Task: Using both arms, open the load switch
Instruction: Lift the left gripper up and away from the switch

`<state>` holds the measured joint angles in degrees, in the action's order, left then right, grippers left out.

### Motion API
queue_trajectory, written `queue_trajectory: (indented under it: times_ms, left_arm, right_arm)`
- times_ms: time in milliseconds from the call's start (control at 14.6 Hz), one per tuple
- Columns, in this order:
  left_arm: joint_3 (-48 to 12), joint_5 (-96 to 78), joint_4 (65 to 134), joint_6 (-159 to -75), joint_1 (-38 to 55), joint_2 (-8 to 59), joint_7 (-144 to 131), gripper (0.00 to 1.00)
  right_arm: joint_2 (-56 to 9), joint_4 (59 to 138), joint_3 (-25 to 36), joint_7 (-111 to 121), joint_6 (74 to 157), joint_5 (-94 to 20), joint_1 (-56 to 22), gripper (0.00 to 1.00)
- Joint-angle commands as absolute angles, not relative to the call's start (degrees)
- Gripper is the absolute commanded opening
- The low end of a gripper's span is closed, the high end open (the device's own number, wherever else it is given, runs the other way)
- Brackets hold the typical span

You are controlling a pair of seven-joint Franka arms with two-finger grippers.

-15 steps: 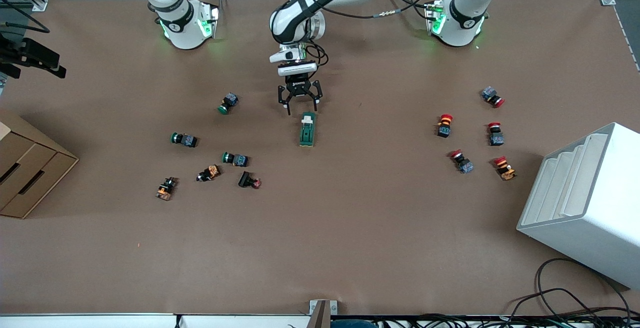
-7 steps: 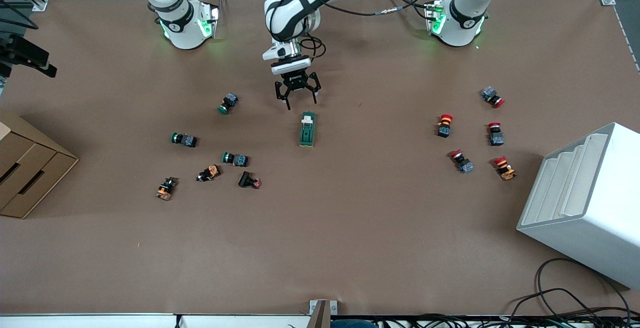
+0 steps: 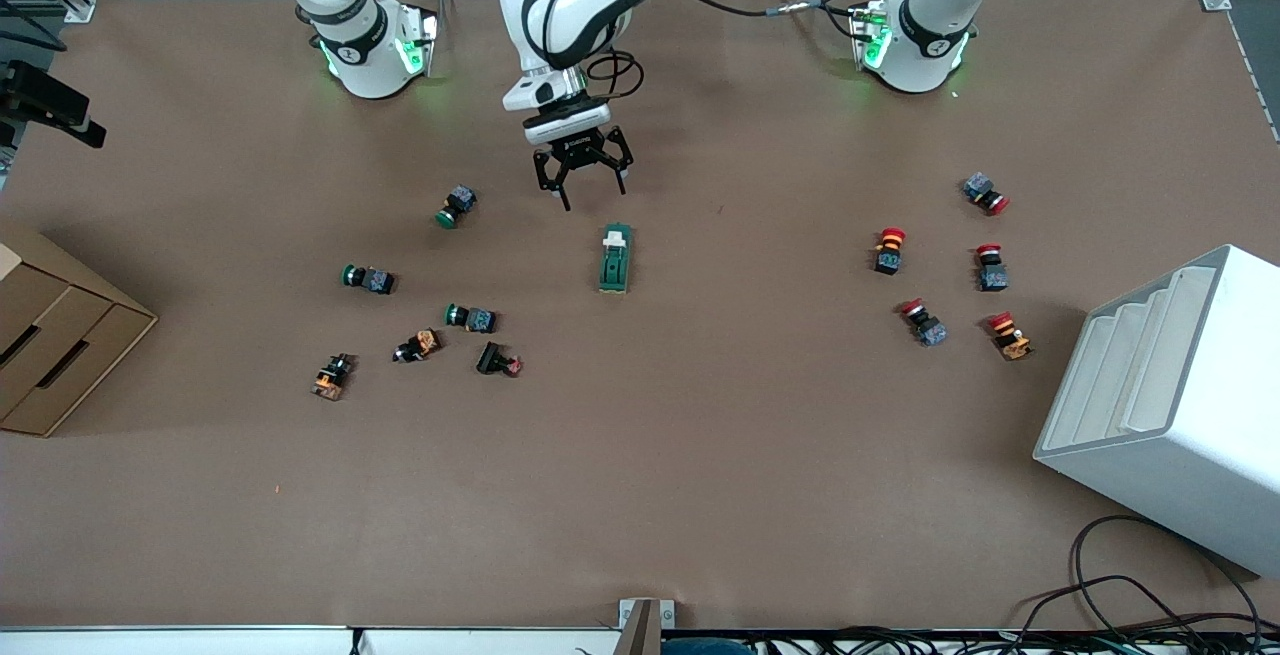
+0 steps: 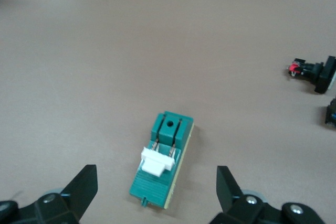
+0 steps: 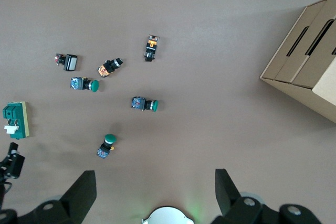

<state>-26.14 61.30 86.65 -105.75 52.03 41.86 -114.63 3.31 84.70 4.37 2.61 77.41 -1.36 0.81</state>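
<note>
Against the frame 1 s ago, the left end effector (image 3: 581,182) has drawn away from the load switch (image 3: 614,258) toward the robot bases and toward the right arm's end; the switch has not shifted. Left arm reaches in from its base, wrist pointing down, end effector hanging over bare surface (image 3: 700,455) just short of the switch's white slider end, fingers (image 4: 84,188) spread wide, gripping nothing. Load switch lies flat mid-surface, white piece at the end toward the bases. Right end effector (image 5: 152,195) waits high near its own base, fingers wide, empty; green-capped buttons (image 3: 448,207) lie toward its end
</note>
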Motion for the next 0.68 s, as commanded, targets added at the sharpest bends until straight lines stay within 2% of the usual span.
queue_trajectory:
  times_ms: [0, 205, 615]
  left_arm:
    - [-26.4, 52.7, 86.7, -105.9, 48.4, 35.4, -103.4, 1.0]
    - [-26.4, 43.5, 86.6, -105.9, 43.7, 29.0, -93.0, 1.0]
    - [-26.3, 30.6, 85.3, -105.1, 35.5, 21.3, -81.1, 1.0]
  right_arm:
    - [3.8, 85.1, 3.8, 2.7, 76.6, -1.8, 1.1, 1.0]
    - [3.8, 85.2, 3.7, 2.7, 76.4, -1.9, 1.0, 1.0]
    - [3.8, 85.3, 3.6, 2.7, 76.6, -1.9, 0.4, 1.0]
